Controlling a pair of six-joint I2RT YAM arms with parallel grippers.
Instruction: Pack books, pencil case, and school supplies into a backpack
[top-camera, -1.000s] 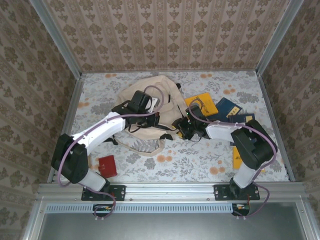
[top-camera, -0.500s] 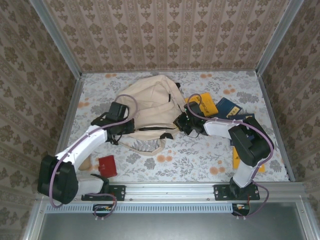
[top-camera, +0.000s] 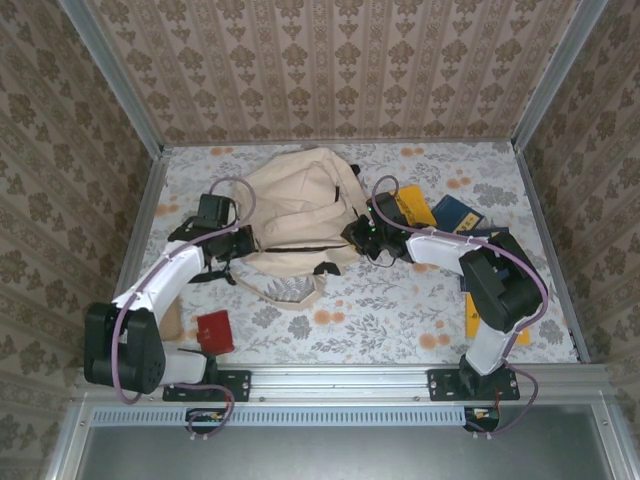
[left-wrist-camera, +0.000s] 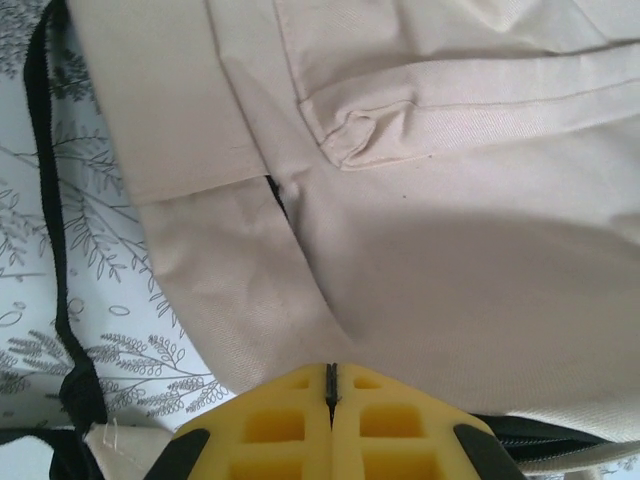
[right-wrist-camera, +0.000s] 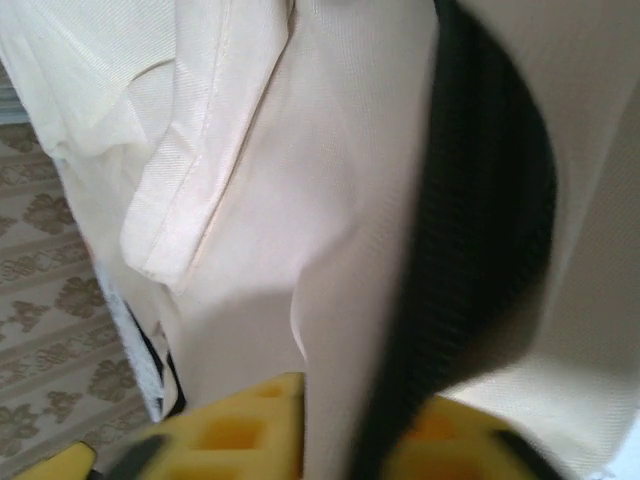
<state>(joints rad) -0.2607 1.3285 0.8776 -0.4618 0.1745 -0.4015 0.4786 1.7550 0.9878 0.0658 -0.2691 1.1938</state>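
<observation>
Floral-print table, as I view it remotely: the backpack lies mid-table, my left gripper with fingers pressed together at its left edge, my right gripper pinching its fabric; books at right and red school supplies at near-left lie unpacked.

Backpack blocks centre-back; books crowd its right; table front centre open; red item front-left.

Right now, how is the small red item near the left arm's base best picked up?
Probably from straight above: the red item lies flat on the table, apart from the backpack. Span two opposite edges with the jaws; its thin squarish shape offers nothing else to pinch.
</observation>
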